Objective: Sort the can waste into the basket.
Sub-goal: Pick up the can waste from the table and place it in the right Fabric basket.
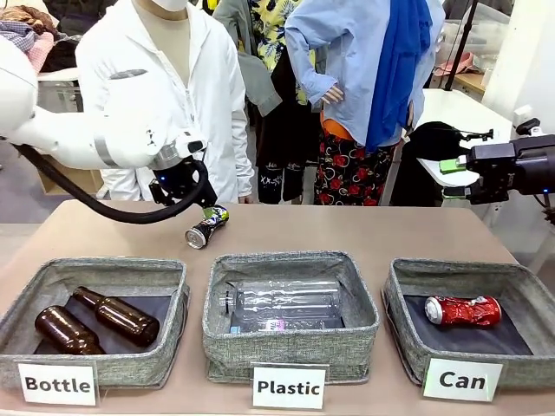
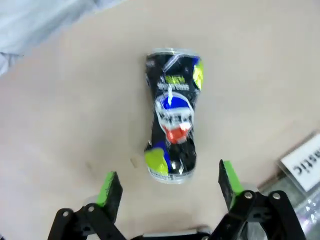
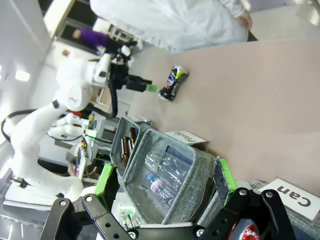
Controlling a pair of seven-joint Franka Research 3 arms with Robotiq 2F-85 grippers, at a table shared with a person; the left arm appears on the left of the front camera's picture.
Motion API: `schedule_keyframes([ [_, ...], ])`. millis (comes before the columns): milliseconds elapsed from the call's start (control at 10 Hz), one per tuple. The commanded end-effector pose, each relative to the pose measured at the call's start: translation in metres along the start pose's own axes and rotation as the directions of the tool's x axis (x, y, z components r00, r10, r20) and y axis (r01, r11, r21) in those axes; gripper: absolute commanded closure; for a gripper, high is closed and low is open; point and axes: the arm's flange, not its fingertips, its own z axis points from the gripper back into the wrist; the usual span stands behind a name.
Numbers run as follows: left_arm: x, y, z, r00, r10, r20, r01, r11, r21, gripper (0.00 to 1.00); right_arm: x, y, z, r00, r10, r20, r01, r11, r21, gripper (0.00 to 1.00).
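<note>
The black crushed can (image 1: 206,226) with white and coloured print lies on its side on the bare table near the far edge. My left gripper (image 1: 195,198) hangs just above and behind it. In the left wrist view this gripper (image 2: 170,182) is open, its green pads either side of the near end of the can (image 2: 172,112), not touching it. The red crushed can (image 1: 462,310) lies inside the grey "Can" basket (image 1: 397,299) at the front right. My right gripper (image 1: 449,178) hovers open and empty off the table's right side. The black can (image 3: 172,83) also lies far off in the right wrist view.
The "Bottle" basket (image 1: 178,299) at front left holds two brown bottles. The "Plastic" basket (image 1: 212,312) in the middle holds clear bottles. A person in a white coat (image 1: 165,78) stands at the far edge behind the left arm. A black cable (image 1: 113,210) droops under that arm.
</note>
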Motion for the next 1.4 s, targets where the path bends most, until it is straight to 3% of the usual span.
schedule_keyframes([
  [0, 0.017, 0.004, -0.007, 1.0, 0.012, 0.005, -0.013, 1.0, 0.02, 0.0, 0.001, 0.001, 0.001, 1.0, 0.017, 0.004, -0.017, 1.0, -0.004, 0.0],
  [400, 0.023, -0.002, -0.043, 1.0, -0.01, -0.024, 0.009, 1.0, -0.027, 0.0, 0.001, 0.001, 0.001, 1.0, 0.017, 0.004, -0.017, 1.0, -0.004, 0.0],
  [600, 0.023, -0.007, -0.054, 1.0, -0.014, -0.023, 0.014, 1.0, 0.013, 0.0, 0.001, 0.001, 0.001, 1.0, 0.017, 0.004, -0.017, 1.0, -0.004, 0.0],
  [900, 0.019, -0.014, -0.065, 0.998, -0.048, -0.029, 0.05, 0.997, 0.061, 0.88, 0.001, 0.001, 0.001, 1.0, 0.017, 0.004, -0.017, 1.0, -0.004, 0.0],
  [1000, 0.018, -0.017, -0.067, 0.998, -0.059, -0.036, 0.061, 0.996, 0.066, 1.0, 0.001, 0.001, 0.001, 1.0, 0.017, 0.004, -0.017, 1.0, -0.004, 0.0],
  [1300, 0.017, -0.017, -0.067, 0.999, -0.039, -0.035, 0.042, 0.994, 0.101, 0.97, 0.001, 0.001, 0.001, 1.0, 0.017, 0.004, -0.017, 1.0, -0.004, 0.0],
])
